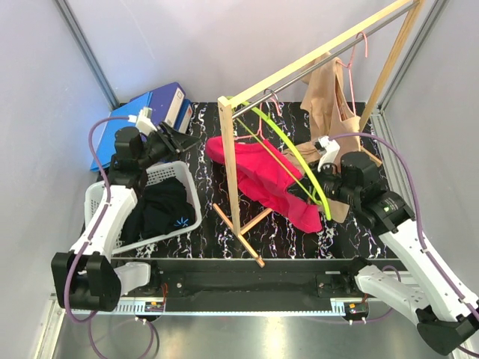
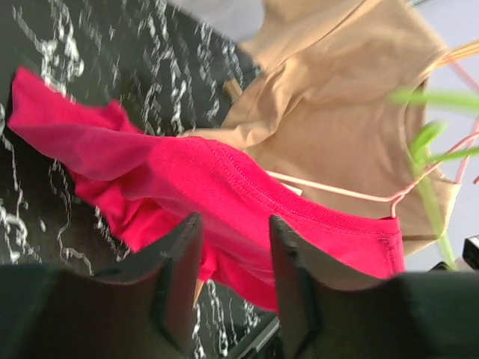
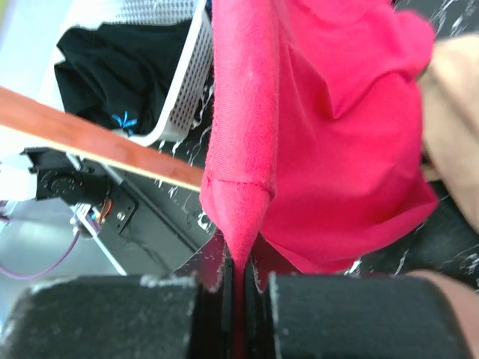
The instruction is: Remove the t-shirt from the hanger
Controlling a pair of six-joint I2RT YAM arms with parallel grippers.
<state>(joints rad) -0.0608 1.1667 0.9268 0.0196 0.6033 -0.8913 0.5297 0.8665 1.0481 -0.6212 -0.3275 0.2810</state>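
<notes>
The right pincer (image 3: 238, 278) is pressed together on a fold of the red t-shirt (image 1: 258, 170), which sags under the wooden rack (image 1: 230, 157) above the black marbled tabletop (image 1: 200, 123). The left pincer (image 2: 233, 258) is spread, holding nothing, near the white basket (image 1: 193, 206).

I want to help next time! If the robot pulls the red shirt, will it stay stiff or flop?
Probably floppy: the shirt sags in folds. It would likely stretch and bunch rather than move whole, since the right gripper pinches only a thin crumpled fold. It seems light, as that small pinch holds the fold up.
</notes>
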